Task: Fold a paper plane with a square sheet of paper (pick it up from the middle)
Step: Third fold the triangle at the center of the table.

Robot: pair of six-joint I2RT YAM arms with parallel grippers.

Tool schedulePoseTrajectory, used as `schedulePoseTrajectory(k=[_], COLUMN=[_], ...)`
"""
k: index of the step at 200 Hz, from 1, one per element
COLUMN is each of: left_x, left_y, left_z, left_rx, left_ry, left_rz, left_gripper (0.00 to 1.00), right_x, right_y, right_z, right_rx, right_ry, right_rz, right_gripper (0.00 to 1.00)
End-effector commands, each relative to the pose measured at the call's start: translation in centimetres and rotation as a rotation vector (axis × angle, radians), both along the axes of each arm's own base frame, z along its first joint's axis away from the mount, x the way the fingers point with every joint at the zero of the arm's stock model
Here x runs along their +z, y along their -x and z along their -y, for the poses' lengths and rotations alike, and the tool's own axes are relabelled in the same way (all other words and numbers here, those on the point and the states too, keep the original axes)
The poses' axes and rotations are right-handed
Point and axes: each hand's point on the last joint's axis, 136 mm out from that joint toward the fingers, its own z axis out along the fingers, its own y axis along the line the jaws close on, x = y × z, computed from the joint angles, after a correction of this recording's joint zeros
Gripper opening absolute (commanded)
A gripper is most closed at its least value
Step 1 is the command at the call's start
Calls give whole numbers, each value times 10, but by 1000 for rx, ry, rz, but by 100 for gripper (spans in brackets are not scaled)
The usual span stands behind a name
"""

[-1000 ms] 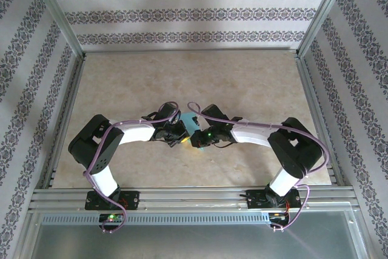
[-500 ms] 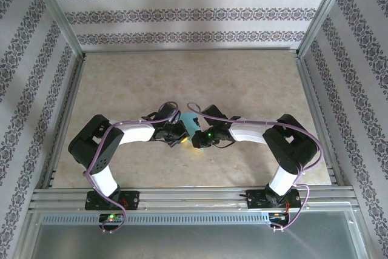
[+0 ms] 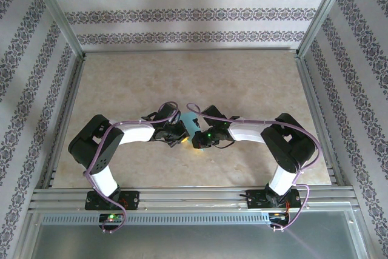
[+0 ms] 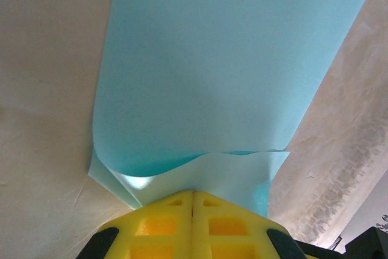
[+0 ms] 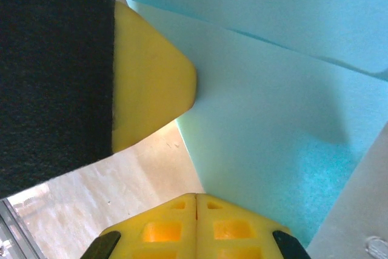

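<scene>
Finds, at the left, the left gripper (image 4: 193,195) pressed together on the near end of the paper plane (image 4: 230,59), with layered light-blue edges fanning out just past its yellow tips. Sees from that wrist the sheet stretching straight ahead and away, apparently raised above the table (image 3: 121,89) rather than lying flat on it. Places the plane, in the top view, right between the two wrists at the middle of the table's near half, a small blue sliver poking toward the far wall (image 3: 194,13). Reads its long axis as running roughly away from the arm bases (image 3: 112,199), leaning slightly leftward at the far end, so crosswise to the line joining the grippers. Finds, at the right, the right gripper (image 5: 195,197) likewise clamped on the same paper, biting a lower edge, with a yellow finger (image 5: 154,83) of the left gripper touching the sheet just beside. Judges neither arm nearer: both on the plane, tip nearly to tip, one from each side. Suggests that any coming crease or release hinges on that facing pinch, with the paper's free length pointing away from both.
</scene>
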Motion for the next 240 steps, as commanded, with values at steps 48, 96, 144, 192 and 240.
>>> schedulePoseTrajectory(k=[48, 96, 144, 192, 240], left_x=[-30, -30, -30, -31, -31], left_y=[20, 20, 20, 21, 21], left_z=[-19, -18, -18, -19, -19], left_rx=[33, 29, 29, 31, 31], left_ry=[-95, -94, -96, -100, -100], left_rz=[-88, -88, -89, -92, -90], left_gripper=[4, 4, 4, 4, 4], right_x=[10, 17, 3, -5, -13], right_y=[-3, -1, 3, 2, 2], right_z=[3, 10, 12, 18, 20], right_rx=[7, 2, 2, -12, -18], right_ry=[-44, -59, -35, 8, 32], right_rz=[-6, 7, -28, -30, -41], right_gripper=[5, 5, 5, 4, 4])
